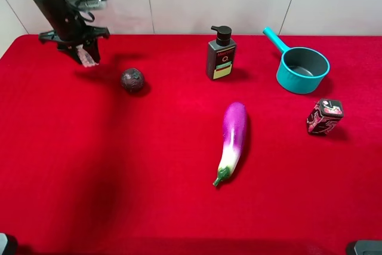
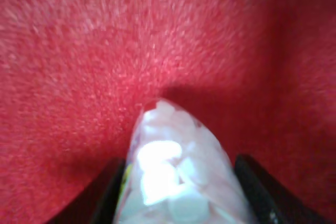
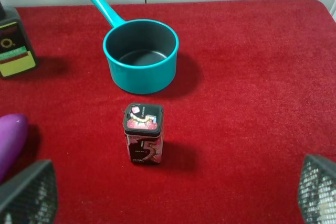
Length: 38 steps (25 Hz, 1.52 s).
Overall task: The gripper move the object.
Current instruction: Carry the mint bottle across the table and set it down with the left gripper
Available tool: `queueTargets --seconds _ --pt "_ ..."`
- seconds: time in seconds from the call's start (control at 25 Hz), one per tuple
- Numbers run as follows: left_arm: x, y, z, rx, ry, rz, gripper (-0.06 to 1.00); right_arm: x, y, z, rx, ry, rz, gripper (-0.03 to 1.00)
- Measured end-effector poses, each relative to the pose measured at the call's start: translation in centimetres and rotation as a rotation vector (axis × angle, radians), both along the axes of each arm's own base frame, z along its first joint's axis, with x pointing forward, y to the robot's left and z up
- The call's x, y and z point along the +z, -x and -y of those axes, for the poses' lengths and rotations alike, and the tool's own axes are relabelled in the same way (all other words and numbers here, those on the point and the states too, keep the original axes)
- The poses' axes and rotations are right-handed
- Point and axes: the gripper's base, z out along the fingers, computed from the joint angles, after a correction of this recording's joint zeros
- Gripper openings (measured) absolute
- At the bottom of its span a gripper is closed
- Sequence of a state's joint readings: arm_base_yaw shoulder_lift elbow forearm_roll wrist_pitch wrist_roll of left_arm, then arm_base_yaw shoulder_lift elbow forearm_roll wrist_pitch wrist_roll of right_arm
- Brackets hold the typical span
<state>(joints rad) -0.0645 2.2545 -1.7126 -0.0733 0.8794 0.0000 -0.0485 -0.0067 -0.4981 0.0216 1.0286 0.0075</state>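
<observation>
Left claw [image 1: 85, 55] clamped on the clear bottle [image 1: 89, 58]

Both black fingers [image 2: 102, 200] of the left claw press against the sides of the clear bottle, which hangs between them with its white pellets showing through the wall. The bottle's lower end points down at the red cloth [image 1: 149, 195]. Whether it touches the cloth cannot be told, though a shadow lies on the cloth just below the claw. Near the claw, toward the middle of the table, sits a dark round ball [image 1: 132, 80]. Well apart from the claw on that same side stand a dark pump bottle [image 1: 221, 53] and, nearer the front edge, a purple aubergine [image 1: 233, 140].

The right claw [image 3: 173, 195] is spread wide, with nothing between its mesh-faced fingertips [image 3: 29, 195]. Straight ahead of it, close by, a red-black tin [image 3: 144, 134] stands upright. Beyond the tin and apart from it is a teal saucepan [image 3: 140, 55], its handle pointing away from the claw. The aubergine's tip lies near one fingertip.
</observation>
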Motion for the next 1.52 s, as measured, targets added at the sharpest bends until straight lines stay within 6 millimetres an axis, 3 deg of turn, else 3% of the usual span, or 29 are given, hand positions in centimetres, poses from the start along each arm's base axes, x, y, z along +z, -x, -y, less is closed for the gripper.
queueTargets --seconds 0.28,0.6,0.76,1.12,1.52 --pt "4.7 -0.6 0.1 -0.013 0.004 -0.015 0.44 0.0 0.0 0.0 -0.001 0.001 0.001 0.69" --pt "7.5 -0.8 1.2 -0.047 -0.003 -0.019 0.44 0.0 0.0 0.0 -0.001 0.001 0.001 0.69" --pt "8.4 -0.3 3.8 -0.107 -0.007 0.000 0.44 0.0 0.0 0.0 -0.001 0.001 0.001 0.69" --pt "12.9 2.7 11.2 -0.251 -0.005 0.098 0.44 0.0 0.0 0.0 -0.002 0.002 0.001 0.69" --pt "14.5 6.8 18.8 -0.411 0.019 0.130 0.44 0.0 0.0 0.0 -0.002 0.002 0.001 0.69"
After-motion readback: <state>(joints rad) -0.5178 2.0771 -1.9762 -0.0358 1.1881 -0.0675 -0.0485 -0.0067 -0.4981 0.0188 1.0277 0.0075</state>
